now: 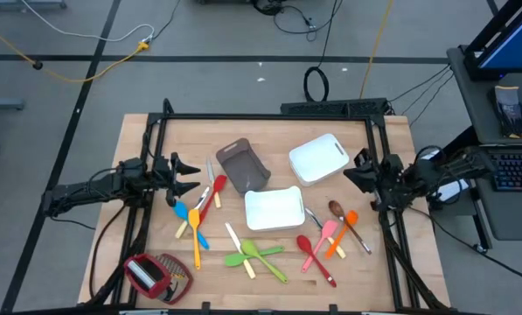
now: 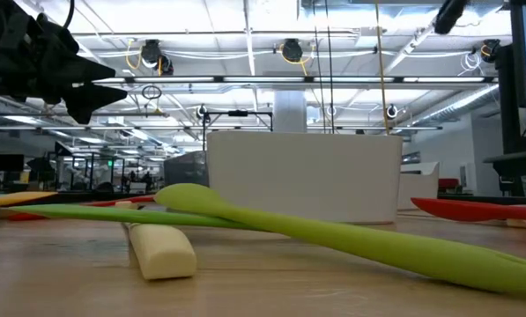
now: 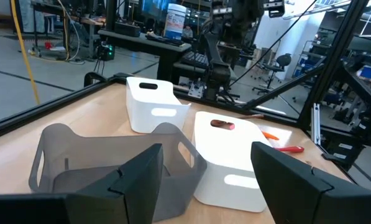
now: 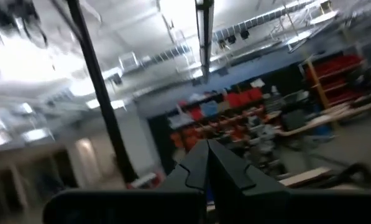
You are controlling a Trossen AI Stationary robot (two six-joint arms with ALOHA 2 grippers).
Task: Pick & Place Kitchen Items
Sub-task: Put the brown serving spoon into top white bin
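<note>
On the tabletop (image 1: 138,140) nothing's picked up yet. The left gripper (image 1: 189,177), fingers apart, hovers by the blue spoon (image 1: 183,213); I wouldn't drop straight onto its handle. The right gripper (image 1: 358,169) has fingers together. Roughly fifteen utensils (image 1: 261,229) lie around three trays: two white trays (image 1: 274,210), one grey tray (image 1: 244,166).

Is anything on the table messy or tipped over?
Yes. The grey-brown tray sits crooked, turned at an angle to the white trays. The colourful utensils lie scattered loose on the table, and two green ones cross over each other. Nothing looks broken or spilled.
</note>
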